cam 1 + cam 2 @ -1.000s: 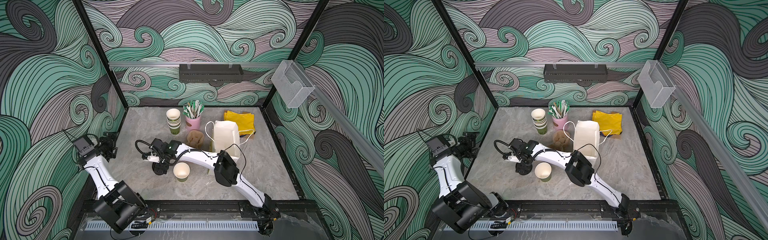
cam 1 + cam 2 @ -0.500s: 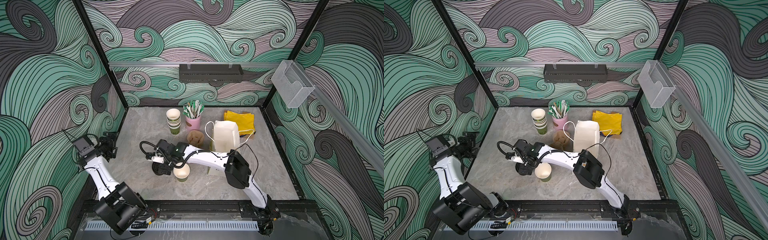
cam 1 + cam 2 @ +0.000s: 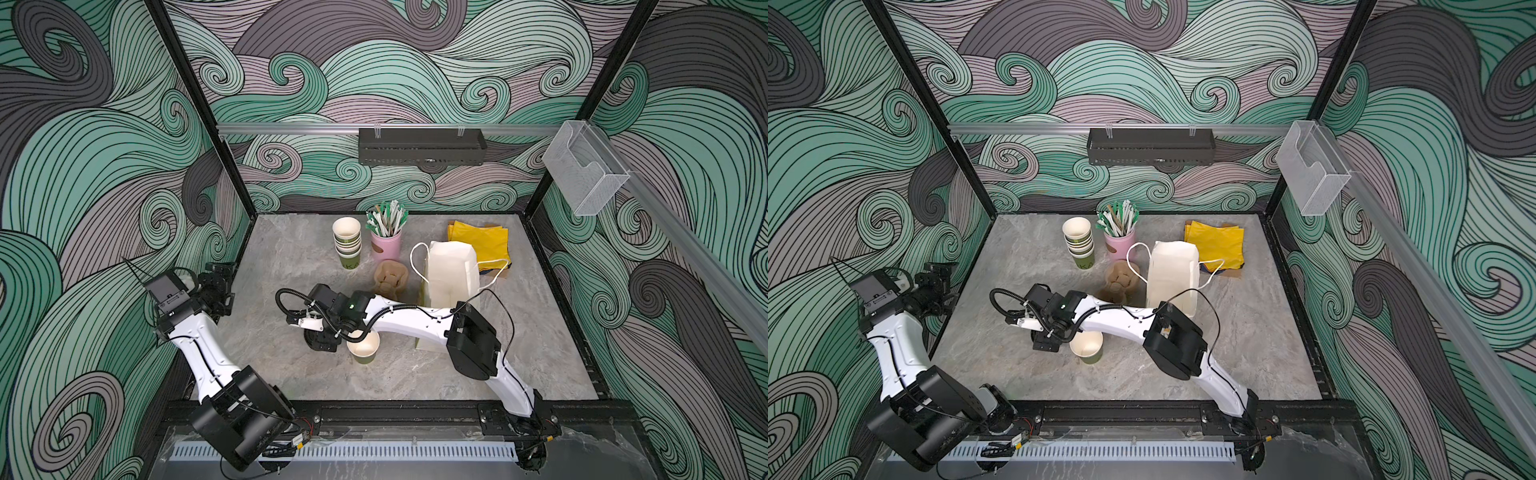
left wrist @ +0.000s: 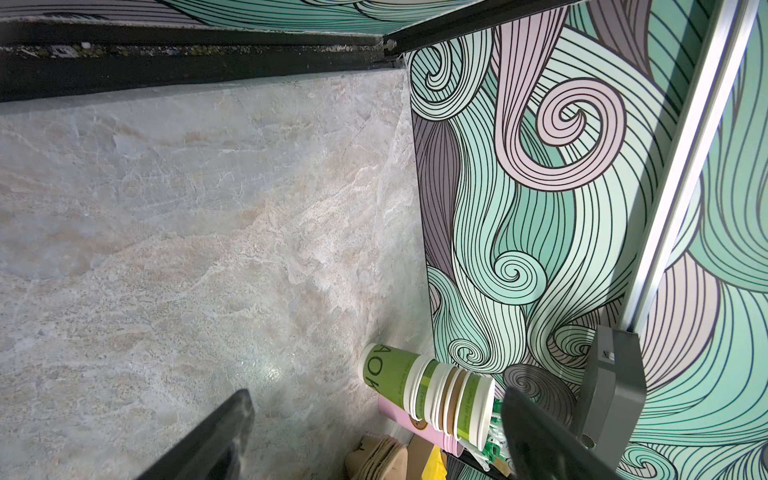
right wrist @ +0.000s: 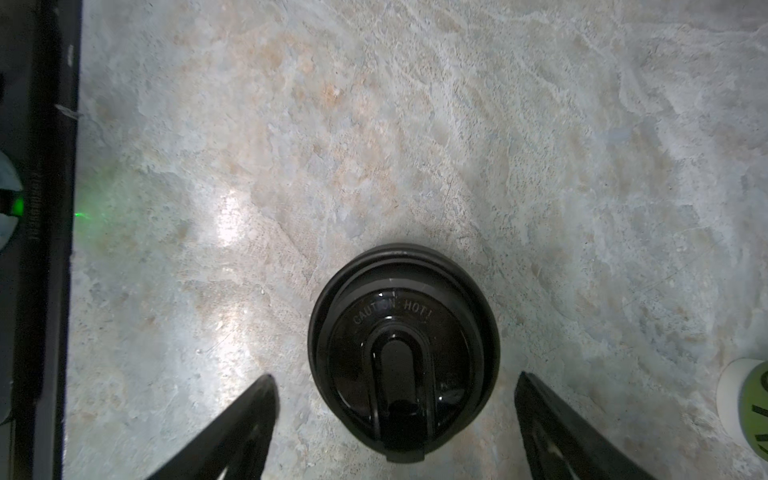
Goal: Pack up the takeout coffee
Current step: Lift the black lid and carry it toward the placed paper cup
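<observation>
One olive-green takeout coffee cup (image 3: 363,348) (image 3: 1086,348) stands upright on the table's middle, its cream inside showing and no lid on it. Just left of it a black round sip lid (image 5: 403,353) lies flat on the table. My right gripper (image 5: 395,380) (image 3: 322,338) hangs over the lid, open, one finger on each side and apart from it. The cup's side shows at the edge of the right wrist view (image 5: 748,403). My left gripper (image 3: 216,286) (image 4: 378,401) is open and empty at the table's left edge.
At the back stand a stack of olive cups (image 3: 347,243), a pink cup of straws (image 3: 386,245) and brown pulp carriers (image 3: 390,276). A white paper bag (image 3: 451,274) stands upright right of them, with yellow napkins (image 3: 482,245) behind it.
My right arm's elbow has swung to the right while its gripper stayed over the lid. The cup, the lid and my left arm have not moved.
</observation>
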Controlling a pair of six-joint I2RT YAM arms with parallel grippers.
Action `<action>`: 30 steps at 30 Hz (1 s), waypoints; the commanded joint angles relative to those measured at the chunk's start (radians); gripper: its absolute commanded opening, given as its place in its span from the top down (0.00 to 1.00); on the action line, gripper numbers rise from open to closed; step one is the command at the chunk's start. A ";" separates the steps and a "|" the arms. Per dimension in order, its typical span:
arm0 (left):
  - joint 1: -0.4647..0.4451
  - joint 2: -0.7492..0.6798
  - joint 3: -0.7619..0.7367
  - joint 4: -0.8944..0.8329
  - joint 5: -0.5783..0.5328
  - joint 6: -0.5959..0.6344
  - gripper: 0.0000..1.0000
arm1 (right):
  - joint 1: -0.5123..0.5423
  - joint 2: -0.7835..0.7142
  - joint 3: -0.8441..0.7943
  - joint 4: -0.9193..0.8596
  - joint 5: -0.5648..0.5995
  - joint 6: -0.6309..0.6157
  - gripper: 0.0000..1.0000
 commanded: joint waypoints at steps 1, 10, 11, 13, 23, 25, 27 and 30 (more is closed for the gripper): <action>-0.006 -0.004 -0.005 0.018 0.006 0.002 0.04 | 0.002 0.031 0.033 -0.015 0.034 -0.027 0.09; -0.006 0.002 -0.006 0.022 0.010 -0.001 0.04 | 0.014 0.066 0.064 -0.036 0.089 -0.046 0.15; -0.006 0.001 -0.006 0.022 0.009 -0.001 0.04 | 0.015 0.067 0.067 -0.036 0.097 -0.045 0.15; -0.006 0.000 -0.006 0.023 0.010 -0.001 0.04 | 0.017 0.072 0.072 -0.036 0.108 -0.046 0.17; -0.006 -0.002 -0.008 0.022 0.009 -0.003 0.04 | 0.018 0.086 0.091 -0.051 0.105 -0.046 0.16; -0.006 -0.003 -0.008 0.022 0.010 -0.003 0.04 | 0.017 0.095 0.102 -0.061 0.109 -0.043 0.17; -0.006 -0.003 -0.008 0.023 0.010 -0.003 0.05 | 0.018 0.100 0.108 -0.066 0.108 -0.043 0.20; -0.006 -0.003 -0.007 0.023 0.011 -0.001 0.04 | 0.017 0.101 0.110 -0.066 0.109 -0.044 0.23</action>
